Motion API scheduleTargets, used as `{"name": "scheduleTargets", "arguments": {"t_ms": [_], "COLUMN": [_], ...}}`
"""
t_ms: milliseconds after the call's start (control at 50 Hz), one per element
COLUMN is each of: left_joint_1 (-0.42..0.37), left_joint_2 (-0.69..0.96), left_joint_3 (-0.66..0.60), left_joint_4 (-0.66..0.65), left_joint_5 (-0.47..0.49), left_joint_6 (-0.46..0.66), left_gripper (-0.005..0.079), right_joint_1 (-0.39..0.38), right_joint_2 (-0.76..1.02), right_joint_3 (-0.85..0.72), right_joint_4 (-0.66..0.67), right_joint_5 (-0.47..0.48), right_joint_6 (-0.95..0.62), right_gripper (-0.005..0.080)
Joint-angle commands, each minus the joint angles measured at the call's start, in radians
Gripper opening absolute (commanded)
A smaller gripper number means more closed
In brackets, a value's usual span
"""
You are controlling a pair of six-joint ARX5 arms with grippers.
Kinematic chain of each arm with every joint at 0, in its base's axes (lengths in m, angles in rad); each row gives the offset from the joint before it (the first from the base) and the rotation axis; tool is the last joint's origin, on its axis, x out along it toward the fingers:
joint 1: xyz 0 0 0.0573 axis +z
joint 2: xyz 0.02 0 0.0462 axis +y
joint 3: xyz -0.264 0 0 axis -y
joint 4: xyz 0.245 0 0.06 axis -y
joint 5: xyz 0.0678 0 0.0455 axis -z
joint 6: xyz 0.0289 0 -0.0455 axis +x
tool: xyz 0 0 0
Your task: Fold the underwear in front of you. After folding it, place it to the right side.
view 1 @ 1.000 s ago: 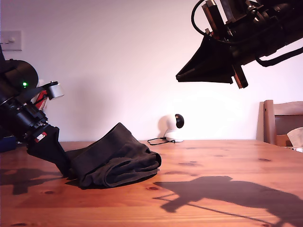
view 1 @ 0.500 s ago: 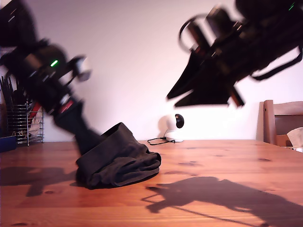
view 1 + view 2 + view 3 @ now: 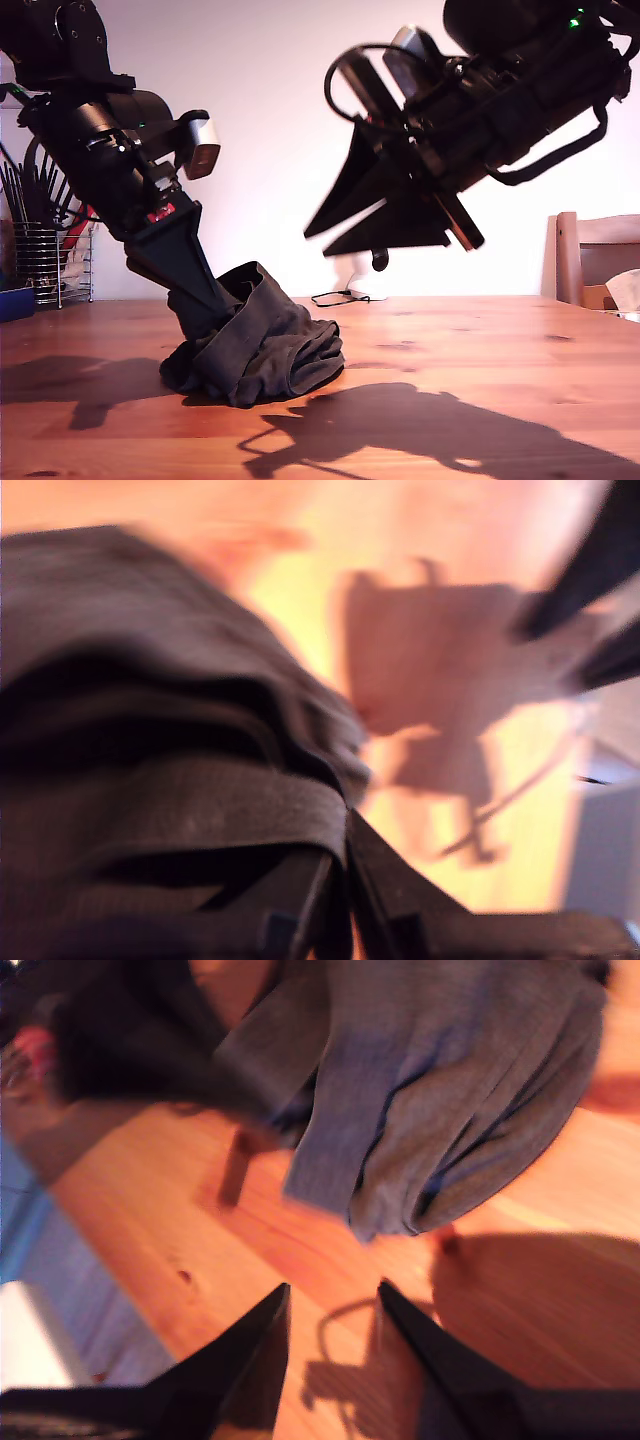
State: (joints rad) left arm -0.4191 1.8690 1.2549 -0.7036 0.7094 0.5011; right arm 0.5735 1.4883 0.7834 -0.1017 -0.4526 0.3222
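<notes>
While pinched, underwear point(image 3: 262, 342) at my first gripper point(image 3: 197, 297)

Both my arms are matte black, built of chunky rounded housings that narrow into long wedge-shaped jaws. My first gripper point(image 3: 205, 300) carries a small silver-grey cylindrical camera on a bracket, with a red-and-white mark on the wrist just above its jaws. My second gripper point(image 3: 325, 235) has a black cable looping in an arc above it, a pale grey camera housing beside the loop, a thick black strap-like cable under the arm and a tiny green light on top.
</notes>
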Motion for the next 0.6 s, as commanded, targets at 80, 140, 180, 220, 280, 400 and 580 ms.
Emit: {"name": "scheduleTargets", "arguments": {"t_ms": [80,140,180,220,280,400,580], "left_joint_1": [-0.075,-0.098,-0.113,-0.124,-0.135,-0.142,-0.135], "left_joint_2": [0.084,0.097,0.102,0.101,0.101,0.101,0.1], "left_joint_3": [-0.016,-0.016,-0.016,-0.016,-0.016,-0.015,-0.005], "left_joint_4": [0.019,0.04,0.057,0.071,0.089,0.078,0.045], "left_joint_5": [0.009,0.01,0.011,0.016,0.017,0.018,0.023], "left_joint_6": [-0.033,-0.055,-0.068,-0.078,-0.083,-0.088,-0.093], "left_gripper": [-0.0023,-0.0023,-0.0023,-0.0023,-0.0023,-0.0023,-0.0023], "right_joint_1": [0.011,0.011,0.011,0.014,0.021,0.023,0.037], "right_joint_2": [0.007,0.007,0.007,0.007,0.007,0.008,0.043], "right_joint_3": [0.012,0.012,0.011,0.011,0.011,0.011,0.011], "right_joint_4": [-0.022,-0.06,-0.082,-0.098,-0.111,-0.114,-0.101], "right_joint_5": [0.011,0.019,0.025,0.033,0.052,0.079,0.078], "right_joint_6": [0.045,0.045,0.044,0.042,0.034,0.022,0.04], "right_gripper": [0.0249,0.0249,0.0249,0.0249,0.0249,0.0249,0.0249]}}
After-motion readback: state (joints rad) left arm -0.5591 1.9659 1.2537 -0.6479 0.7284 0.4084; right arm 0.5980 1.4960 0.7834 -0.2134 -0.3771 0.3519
